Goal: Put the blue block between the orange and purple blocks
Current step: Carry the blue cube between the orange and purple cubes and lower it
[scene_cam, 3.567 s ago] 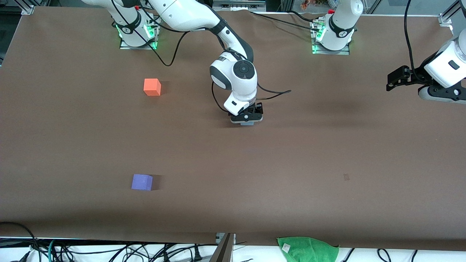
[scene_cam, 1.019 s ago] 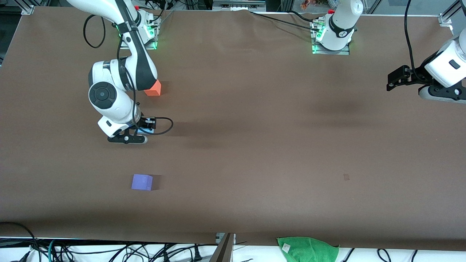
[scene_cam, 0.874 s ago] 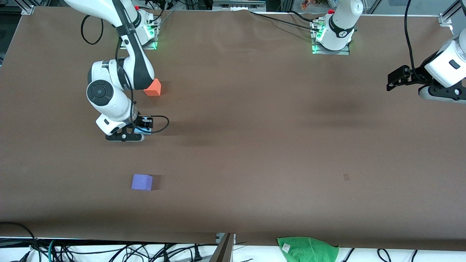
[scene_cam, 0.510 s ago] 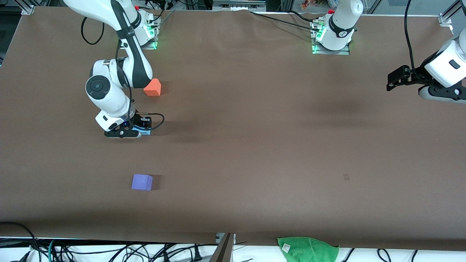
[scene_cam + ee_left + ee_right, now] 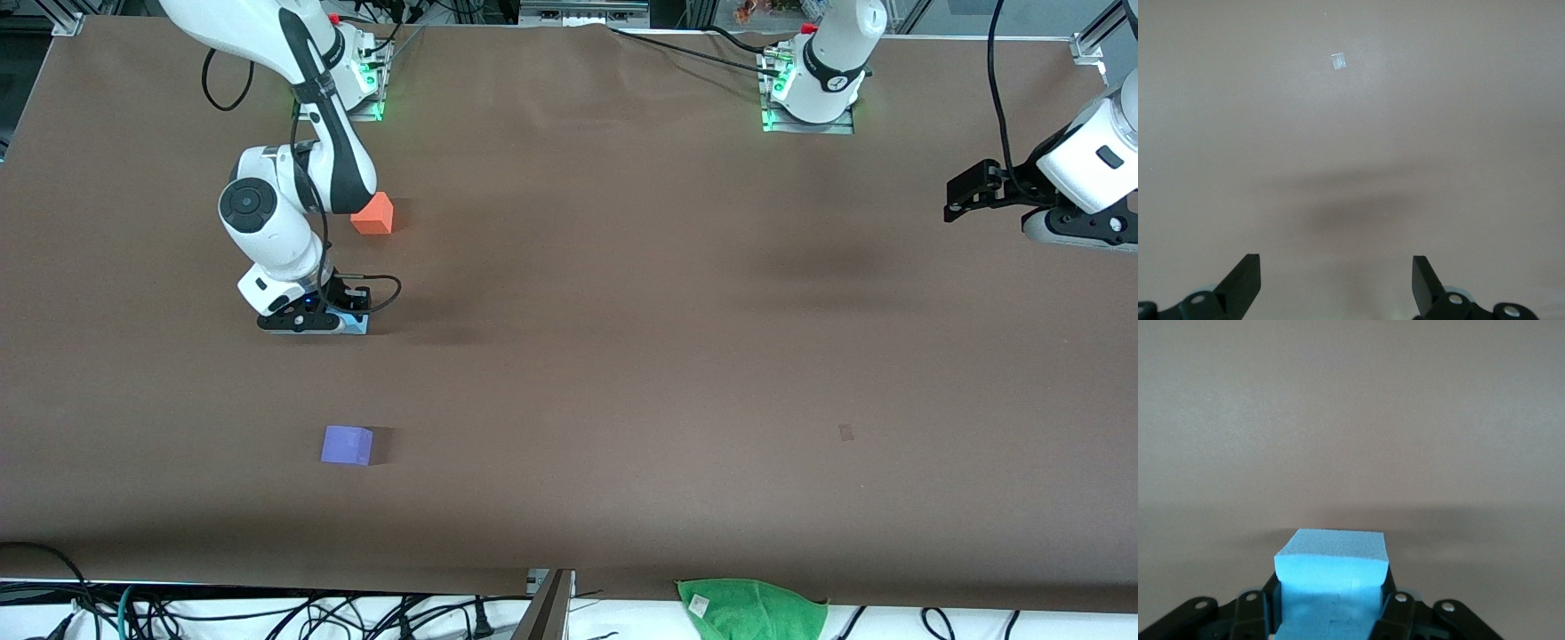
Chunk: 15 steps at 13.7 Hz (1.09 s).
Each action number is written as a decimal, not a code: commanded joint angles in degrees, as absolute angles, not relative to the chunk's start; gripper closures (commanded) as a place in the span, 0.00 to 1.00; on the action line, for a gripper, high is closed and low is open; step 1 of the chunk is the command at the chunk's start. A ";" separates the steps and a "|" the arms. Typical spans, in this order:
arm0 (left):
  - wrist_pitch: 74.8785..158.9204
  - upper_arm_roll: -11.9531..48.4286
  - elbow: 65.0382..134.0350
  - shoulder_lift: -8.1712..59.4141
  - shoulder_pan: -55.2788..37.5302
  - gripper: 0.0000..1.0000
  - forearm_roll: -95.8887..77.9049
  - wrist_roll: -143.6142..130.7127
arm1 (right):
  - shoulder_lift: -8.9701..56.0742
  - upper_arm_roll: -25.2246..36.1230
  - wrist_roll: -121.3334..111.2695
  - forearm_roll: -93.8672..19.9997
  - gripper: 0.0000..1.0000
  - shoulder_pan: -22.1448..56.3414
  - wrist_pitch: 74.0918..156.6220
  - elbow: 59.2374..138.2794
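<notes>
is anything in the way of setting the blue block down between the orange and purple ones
Nothing visible. The right gripper, shut on the blue block, is over bare table between the orange block and purple block.

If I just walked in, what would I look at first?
Probably the right gripper, shut on the blue block and set low on the brown table, between the orange block and the purple block, which is nearer the front camera. The left gripper waits open, up over the left arm's end of the table.
</notes>
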<state>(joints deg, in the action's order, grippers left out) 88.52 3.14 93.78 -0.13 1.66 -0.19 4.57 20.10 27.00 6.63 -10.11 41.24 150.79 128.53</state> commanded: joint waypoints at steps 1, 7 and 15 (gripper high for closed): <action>87.01 3.08 91.76 0.88 1.67 0.00 -1.14 4.66 | 20.74 26.20 4.92 -12.74 0.71 41.48 152.75 129.55; 87.01 3.08 91.76 0.88 1.58 0.00 -1.05 4.57 | 22.76 24.70 4.66 -13.10 0.71 41.40 154.77 129.55; 87.01 3.08 91.76 0.88 1.76 0.00 -1.05 4.66 | 22.59 24.78 2.73 -13.18 0.00 41.48 154.96 128.76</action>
